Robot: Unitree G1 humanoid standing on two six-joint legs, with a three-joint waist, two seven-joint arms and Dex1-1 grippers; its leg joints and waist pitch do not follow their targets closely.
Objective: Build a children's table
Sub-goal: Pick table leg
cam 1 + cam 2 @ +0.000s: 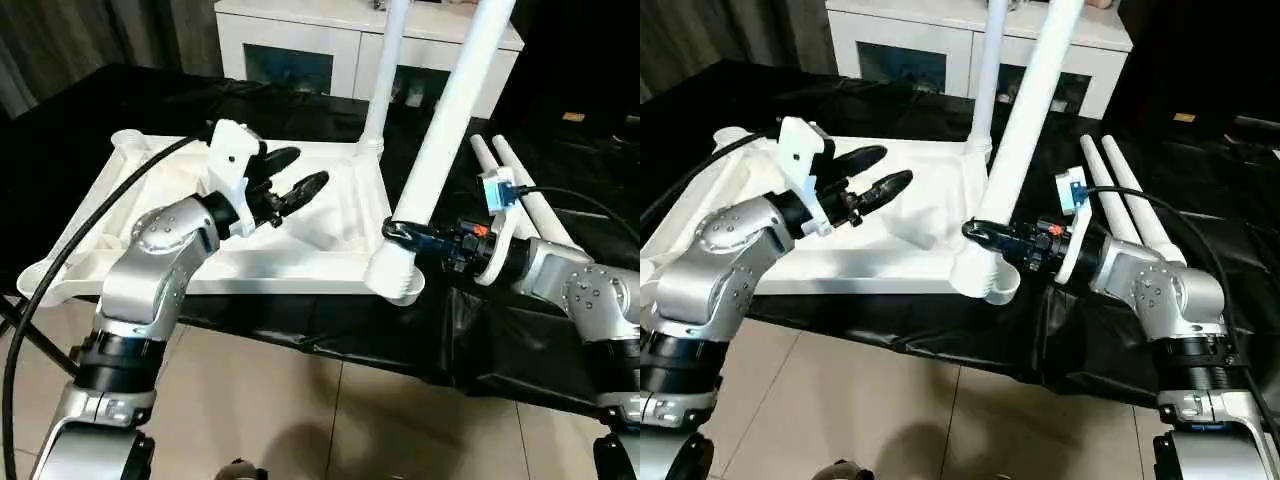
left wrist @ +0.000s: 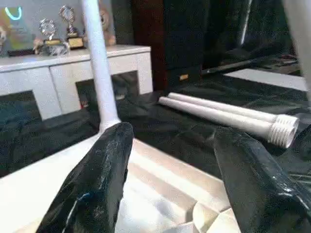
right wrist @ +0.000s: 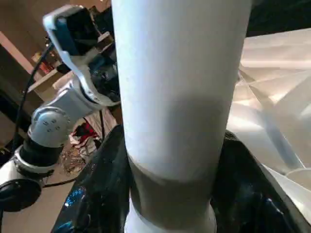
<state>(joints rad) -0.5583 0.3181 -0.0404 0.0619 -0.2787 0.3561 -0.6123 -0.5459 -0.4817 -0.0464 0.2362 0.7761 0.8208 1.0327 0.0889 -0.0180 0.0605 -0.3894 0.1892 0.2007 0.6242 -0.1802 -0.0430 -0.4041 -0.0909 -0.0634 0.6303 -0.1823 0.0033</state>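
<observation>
The right hand [image 1: 400,234] clasps a leg [image 1: 440,150] held just above the near right corner socket of the upturned table top [image 1: 330,255] at the desk's [image 1: 890,320] front edge, its upper end cut off, while the left hand [image 1: 295,178] hovers open over the ribs.

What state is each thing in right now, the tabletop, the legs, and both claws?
Tabletop: upside down on the black cloth, ribs up.
Far corner leg: upright in its socket.
Near corner leg: just above its socket, leaning, gripped near its base.
Two spare legs: lying loose, side by side.
Left claw: open, empty, above the tabletop.
Right claw: shut around the near leg.
</observation>
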